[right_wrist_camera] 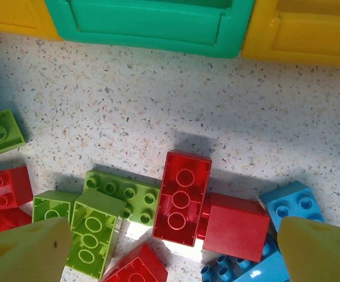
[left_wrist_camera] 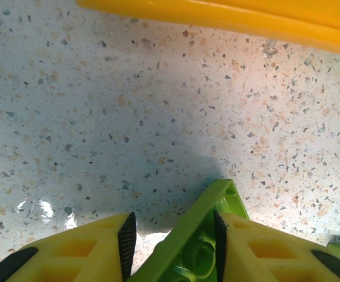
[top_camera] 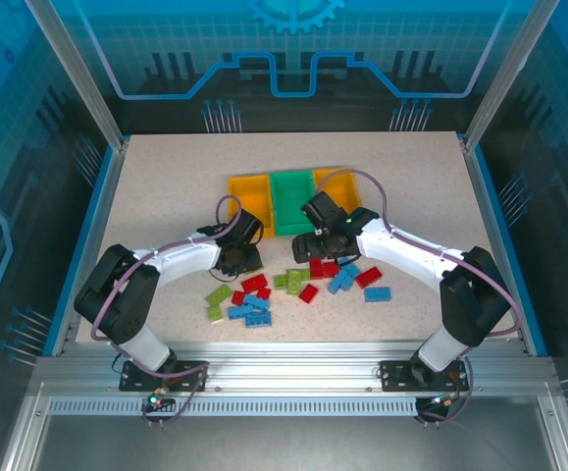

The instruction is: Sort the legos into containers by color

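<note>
Red, blue and lime legos (top_camera: 298, 283) lie scattered on the speckled table in front of the containers: an orange-yellow bin (top_camera: 247, 196), a green bin (top_camera: 291, 204) and a second orange-yellow bin (top_camera: 340, 181). My left gripper (top_camera: 237, 257) is low at the table just before the left bin. In the left wrist view its jaws (left_wrist_camera: 172, 232) hold a lime green brick (left_wrist_camera: 200, 232) slanted between the pads, hollow side up. My right gripper (right_wrist_camera: 172, 247) stands wide open above an upturned red brick (right_wrist_camera: 181, 198), with lime bricks (right_wrist_camera: 123, 197) to its left and blue ones (right_wrist_camera: 290, 202) to its right.
The left bin's yellow rim (left_wrist_camera: 228, 17) runs just ahead of my left fingers. The green bin's wall (right_wrist_camera: 152, 26) and yellow walls (right_wrist_camera: 310, 32) lie beyond the pile. Blue rails (top_camera: 494, 226) edge the table. My right arm (top_camera: 401, 250) crosses in front of the right bin.
</note>
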`<state>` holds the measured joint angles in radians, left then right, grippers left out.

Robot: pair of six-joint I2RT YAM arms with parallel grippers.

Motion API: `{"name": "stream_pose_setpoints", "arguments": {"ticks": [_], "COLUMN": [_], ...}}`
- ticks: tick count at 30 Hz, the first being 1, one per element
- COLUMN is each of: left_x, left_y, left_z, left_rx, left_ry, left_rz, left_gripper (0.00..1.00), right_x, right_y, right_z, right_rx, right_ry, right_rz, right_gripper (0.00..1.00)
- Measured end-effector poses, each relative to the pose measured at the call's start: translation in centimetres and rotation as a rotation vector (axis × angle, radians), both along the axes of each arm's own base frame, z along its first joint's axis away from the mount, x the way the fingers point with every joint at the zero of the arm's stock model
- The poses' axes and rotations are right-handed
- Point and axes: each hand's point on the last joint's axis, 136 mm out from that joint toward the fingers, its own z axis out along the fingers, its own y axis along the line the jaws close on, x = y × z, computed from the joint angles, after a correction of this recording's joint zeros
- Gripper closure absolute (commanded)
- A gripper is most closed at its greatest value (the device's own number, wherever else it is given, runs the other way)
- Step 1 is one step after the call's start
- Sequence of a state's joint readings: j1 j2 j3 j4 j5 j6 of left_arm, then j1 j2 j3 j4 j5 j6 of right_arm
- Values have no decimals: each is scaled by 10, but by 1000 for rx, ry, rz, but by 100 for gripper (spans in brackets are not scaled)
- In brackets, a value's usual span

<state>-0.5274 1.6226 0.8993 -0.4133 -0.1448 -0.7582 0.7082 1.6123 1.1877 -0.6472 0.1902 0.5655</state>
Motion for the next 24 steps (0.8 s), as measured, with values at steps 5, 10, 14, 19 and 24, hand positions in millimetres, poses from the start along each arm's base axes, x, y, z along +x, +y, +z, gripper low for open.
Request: {"name": "stream_pose_setpoints", "arguments": {"ticks": [5,10,14,19,24], "left_x": [4,8,13,17,17], "left_y": [0,0,-3,-5,-5], "left_z": [4,10,19,23,23], "left_rx": [3,8,-1,-9,-11], "left_ry": [-12,-26,-47,-58,-59], "left_rz": [4,8,9,9,9], "left_gripper": [60,61,64,67,70], "right_x": [0,-2,-3,-3,-2], "right_y": [-1,2,4,4,3], "right_z": [0,0,0,0,0], "right_rx": [-6,-5,-4,-4,-7], "right_ry": [-6,-6,-5,-6,-8], "right_rz": [-7,-2,0,-4,-6], "right_gripper": [8,8,8,8,7]}}
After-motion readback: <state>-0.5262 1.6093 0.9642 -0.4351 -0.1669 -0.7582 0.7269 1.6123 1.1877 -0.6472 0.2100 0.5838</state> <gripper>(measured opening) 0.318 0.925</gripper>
